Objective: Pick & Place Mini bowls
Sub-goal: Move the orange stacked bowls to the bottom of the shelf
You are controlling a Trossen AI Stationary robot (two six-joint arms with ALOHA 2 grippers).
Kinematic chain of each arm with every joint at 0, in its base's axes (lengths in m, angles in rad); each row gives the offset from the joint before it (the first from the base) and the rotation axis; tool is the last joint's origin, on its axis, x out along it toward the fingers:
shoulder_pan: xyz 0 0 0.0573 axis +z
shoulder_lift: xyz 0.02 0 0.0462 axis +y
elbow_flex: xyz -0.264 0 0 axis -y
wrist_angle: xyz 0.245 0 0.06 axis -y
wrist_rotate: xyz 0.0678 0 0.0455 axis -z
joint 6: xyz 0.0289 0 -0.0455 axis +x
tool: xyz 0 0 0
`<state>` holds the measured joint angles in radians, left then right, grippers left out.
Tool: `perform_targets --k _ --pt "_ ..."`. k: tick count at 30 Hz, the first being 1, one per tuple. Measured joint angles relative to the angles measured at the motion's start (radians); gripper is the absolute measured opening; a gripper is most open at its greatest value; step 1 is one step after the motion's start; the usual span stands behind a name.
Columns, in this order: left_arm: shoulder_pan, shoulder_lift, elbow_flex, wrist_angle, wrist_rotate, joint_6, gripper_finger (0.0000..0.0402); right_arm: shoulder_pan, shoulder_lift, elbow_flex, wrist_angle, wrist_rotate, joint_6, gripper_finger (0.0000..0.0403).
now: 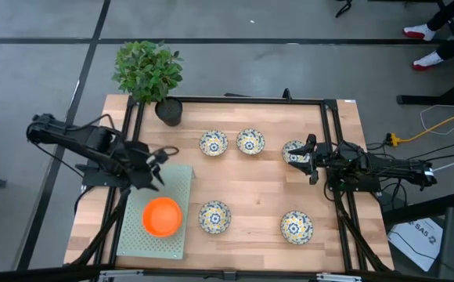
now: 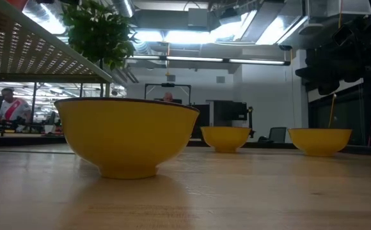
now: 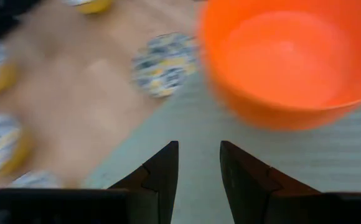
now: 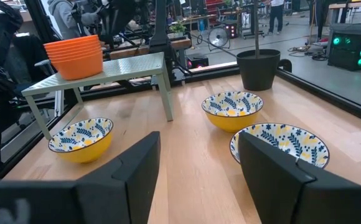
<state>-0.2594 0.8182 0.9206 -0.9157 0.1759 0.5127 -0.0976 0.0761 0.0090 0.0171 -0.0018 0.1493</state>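
Wooden table (image 1: 250,196): light plank top with a black frame along its far and side edges, seen whole from above.

Perforated stand (image 1: 172,235): pale green metal shelf on thin legs, raised above the table at its left near corner; the right wrist view shows its legs on the wood.

Left arm: dark, reaching in from the left side. Left gripper (image 1: 155,166) hangs over the far part of the stand, just beside the orange bowls. Its two fingers (image 3: 162,177) stand apart with a narrow gap between them and nothing in it.

Right arm: dark, reaching in from the right side. Right gripper (image 1: 304,157) sits over the patterned bowl at the right of the far row. Its fingers (image 4: 137,168) are spread wide, empty, with bowls visible between them.

Potted plant (image 1: 149,72): leafy green, in a black pot (image 1: 168,110) at the table's far left corner.

Stack of orange bowls (image 1: 162,216): plain bright orange, nested, resting on the stand; the stacking shows in the right wrist view.

Patterned bowls, white inside with blue-and-yellow flowers, yellow outside, all upright on the bare wood:
- far row, left (image 1: 214,142)
- far row, middle (image 1: 250,142), just beside the first
- far row, right (image 1: 293,150), partly hidden under the right gripper
- near row, left (image 1: 214,217), just beside the stand
- near row, right (image 1: 297,226), well apart from the others
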Motion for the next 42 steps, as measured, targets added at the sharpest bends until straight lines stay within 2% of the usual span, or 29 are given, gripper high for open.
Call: perform_targets --k 3,5,10,14,18,28,35,42 --pt "0.012 -0.037 0.016 0.005 -0.112 -0.002 0.0113 0.0 0.0 0.0 0.0 0.0 0.0 0.0215" --pt "0.022 -0.052 0.035 0.042 -0.149 -0.002 0.0113 0.0 0.0 0.0 0.0 0.0 0.0 0.0215" --pt "0.024 -0.046 0.06 0.257 -0.142 -0.024 0.0113 0.0 0.0 0.0 0.0 0.0 0.0 0.0215" --pt "0.024 0.001 0.06 0.39 -0.089 -0.135 0.0113 0.0 0.0 0.0 0.0 0.0 0.0 0.0215" --pt "0.017 0.068 0.105 0.371 -0.085 -0.265 0.0113 0.0 0.0 0.0 0.0 0.0 0.0 0.0215" --pt "-0.062 0.31 0.319 0.207 -0.099 -0.475 0.0113 0.0 0.0 0.0 0.0 0.0 0.0 0.0215" --pt "-0.113 0.444 0.33 0.208 -0.099 -0.602 0.0113 0.0 0.0 0.0 0.0 0.0 0.0 0.0215" --pt "-0.153 0.535 0.331 0.2 -0.145 -0.605 0.0113 0.0 0.0 0.0 0.0 0.0 0.0 0.0215"
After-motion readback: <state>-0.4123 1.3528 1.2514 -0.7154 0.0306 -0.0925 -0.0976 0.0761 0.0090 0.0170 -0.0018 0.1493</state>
